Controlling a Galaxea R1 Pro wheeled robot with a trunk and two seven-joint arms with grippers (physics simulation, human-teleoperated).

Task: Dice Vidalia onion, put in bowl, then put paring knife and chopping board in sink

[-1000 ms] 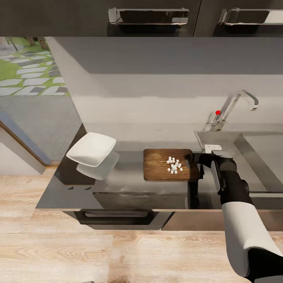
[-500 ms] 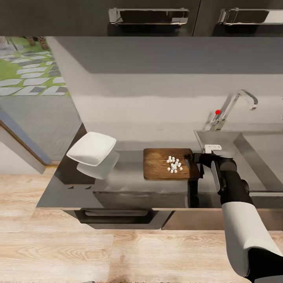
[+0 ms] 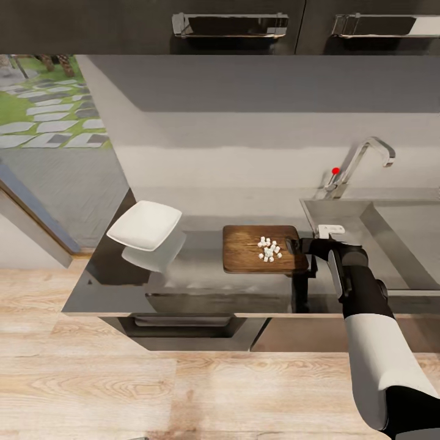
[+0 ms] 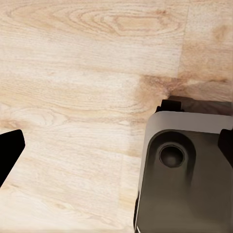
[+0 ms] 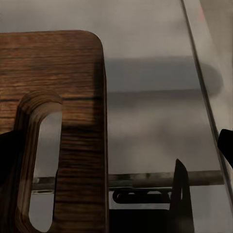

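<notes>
The brown chopping board (image 3: 244,260) lies on the grey countertop (image 3: 195,278), with several white diced onion pieces (image 3: 269,249) on its right half. My right gripper (image 3: 304,253) is at the board's right end, by the slot handle (image 5: 43,160). Its fingers (image 5: 226,143) stand wide apart, open, with the board's end partly between them. The white bowl (image 3: 145,225) sits on the countertop to the left of the board. The steel sink (image 3: 397,235) with its tap (image 3: 360,160) lies to the right. The paring knife is out of view. My left gripper (image 4: 116,150) hangs open over the wooden floor.
Dark upper cabinets with metal handles (image 3: 231,24) hang above the counter. A grey wall backs the worktop. A glass door (image 3: 49,140) to a garden stands at the left. Light wooden floor (image 3: 183,391) runs before the cabinets. My base (image 4: 184,174) shows in the left wrist view.
The whole head view has shifted slightly, so the camera has moved. The board and onion pieces keep the same places relative to one another.
</notes>
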